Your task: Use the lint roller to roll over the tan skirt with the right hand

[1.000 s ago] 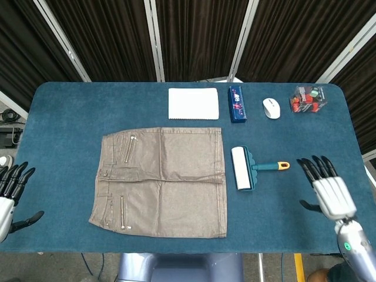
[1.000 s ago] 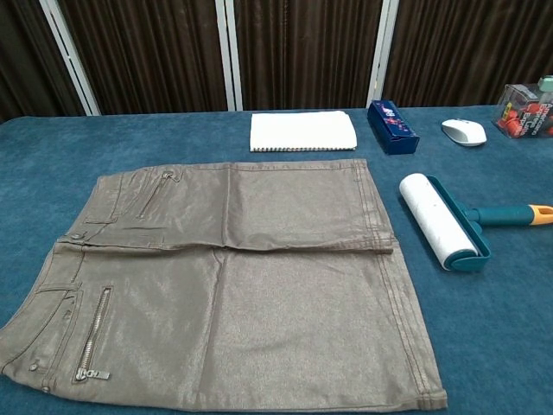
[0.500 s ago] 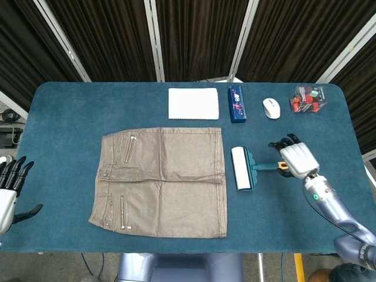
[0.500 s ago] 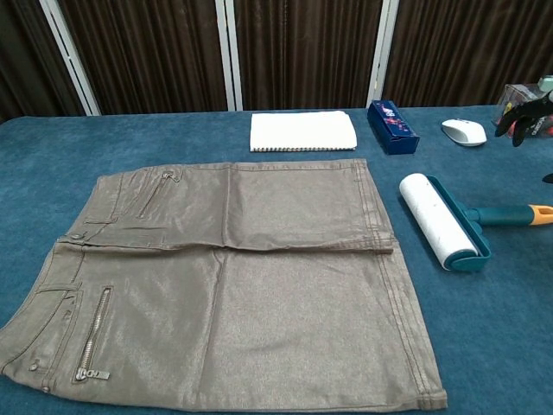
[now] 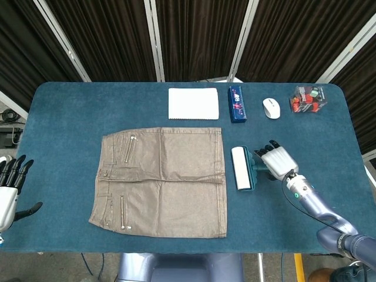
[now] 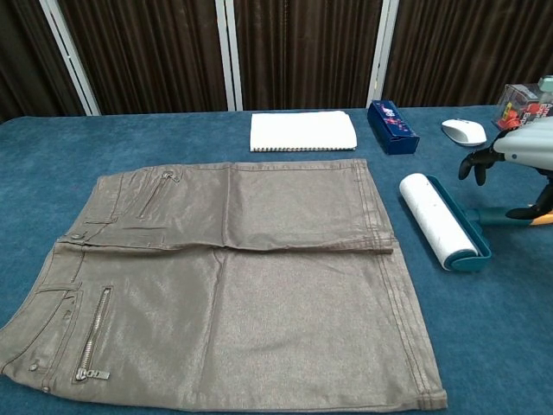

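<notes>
Closest to the robot, the tan skirt (image 6: 225, 277) lies flat on the blue table (image 5: 70, 111). It has not moved. Nothing has rolled over it yet.

Down at the near left edge, the left hand (image 5: 10, 191) waits off to the side. Its fingers are spread apart and it holds nothing. It has barely moved from a moment ago.

Just past the skirt's right edge lies the lint roller (image 6: 439, 221). Its white sticky part is beside the skirt but not touching it. The roller sits in the same spot as before.

The big change is the right hand (image 5: 276, 160). A second ago it was far out near the right edge of the table. Half a second ago it was by the orange tip of the handle. Now it is right over the roller's handle (image 6: 501, 215), close to the roller's head. From above, the hand hides most of the handle. From the chest view, the fingers (image 6: 480, 162) are curled down on both sides of the handle, with space between them. They do not look closed on it yet, so I think the hand holds nothing right now.

So the reach is almost done. Next, I think the hand has to go down a bit and squeeze the handle. Then it can lift the roller and bring it over to the skirt.

Farther back are a white notebook (image 5: 193, 103), a blue box (image 5: 236, 104), a mouse (image 5: 271, 107) and a clear box of little things (image 5: 308, 98).
</notes>
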`<move>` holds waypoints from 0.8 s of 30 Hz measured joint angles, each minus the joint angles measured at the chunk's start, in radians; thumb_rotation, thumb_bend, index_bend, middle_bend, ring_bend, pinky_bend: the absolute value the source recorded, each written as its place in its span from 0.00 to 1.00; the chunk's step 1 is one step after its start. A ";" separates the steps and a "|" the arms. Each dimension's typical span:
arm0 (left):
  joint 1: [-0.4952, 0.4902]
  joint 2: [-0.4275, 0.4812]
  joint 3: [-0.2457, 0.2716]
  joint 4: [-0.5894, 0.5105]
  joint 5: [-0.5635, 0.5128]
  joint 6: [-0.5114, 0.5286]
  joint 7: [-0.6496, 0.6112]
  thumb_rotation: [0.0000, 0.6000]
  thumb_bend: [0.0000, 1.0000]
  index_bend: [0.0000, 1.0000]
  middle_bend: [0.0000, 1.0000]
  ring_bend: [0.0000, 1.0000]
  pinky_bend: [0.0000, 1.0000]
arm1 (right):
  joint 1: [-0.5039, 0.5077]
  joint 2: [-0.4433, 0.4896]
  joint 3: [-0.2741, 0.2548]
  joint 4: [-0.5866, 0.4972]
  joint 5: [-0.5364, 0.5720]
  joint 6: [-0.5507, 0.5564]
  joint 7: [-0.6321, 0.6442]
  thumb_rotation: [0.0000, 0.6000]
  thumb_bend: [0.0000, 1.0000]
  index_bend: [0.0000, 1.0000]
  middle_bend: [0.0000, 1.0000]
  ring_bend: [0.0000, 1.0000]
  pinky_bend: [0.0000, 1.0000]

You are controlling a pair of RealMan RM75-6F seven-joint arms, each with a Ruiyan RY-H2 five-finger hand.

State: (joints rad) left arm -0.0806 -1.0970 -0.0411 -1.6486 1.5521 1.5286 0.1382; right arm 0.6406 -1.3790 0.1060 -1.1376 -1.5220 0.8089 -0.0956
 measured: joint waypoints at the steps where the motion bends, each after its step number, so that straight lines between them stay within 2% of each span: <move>1: 0.000 0.000 0.000 0.001 -0.001 -0.001 0.000 1.00 0.00 0.00 0.00 0.00 0.00 | 0.002 -0.008 -0.003 0.012 0.000 -0.001 -0.008 1.00 0.21 0.24 0.31 0.24 0.14; 6: -0.002 0.000 0.001 0.001 -0.003 -0.004 -0.001 1.00 0.00 0.00 0.00 0.00 0.00 | 0.011 -0.053 -0.019 0.071 0.008 -0.012 -0.037 1.00 0.22 0.24 0.32 0.25 0.15; 10: 0.000 0.002 0.001 -0.002 -0.003 0.000 -0.004 1.00 0.00 0.00 0.00 0.00 0.00 | 0.018 -0.086 -0.027 0.116 0.019 -0.025 -0.056 1.00 0.22 0.24 0.34 0.27 0.20; 16: 0.002 0.005 0.000 -0.007 -0.010 0.000 -0.003 1.00 0.00 0.00 0.00 0.00 0.00 | 0.027 -0.127 -0.037 0.167 0.026 -0.026 -0.073 1.00 0.23 0.25 0.34 0.28 0.21; 21: 0.002 0.007 0.001 -0.009 -0.010 -0.002 -0.005 1.00 0.00 0.00 0.00 0.00 0.00 | 0.033 -0.149 -0.046 0.211 0.024 -0.021 -0.094 1.00 0.30 0.33 0.41 0.34 0.25; 24: 0.001 0.008 0.001 -0.009 -0.011 -0.003 -0.007 1.00 0.00 0.00 0.00 0.00 0.00 | 0.034 -0.160 -0.049 0.234 0.027 -0.016 -0.100 1.00 0.38 0.40 0.48 0.38 0.30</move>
State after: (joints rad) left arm -0.0794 -1.0890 -0.0399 -1.6577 1.5415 1.5260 0.1308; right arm 0.6747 -1.5394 0.0572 -0.9039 -1.4953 0.7926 -0.1954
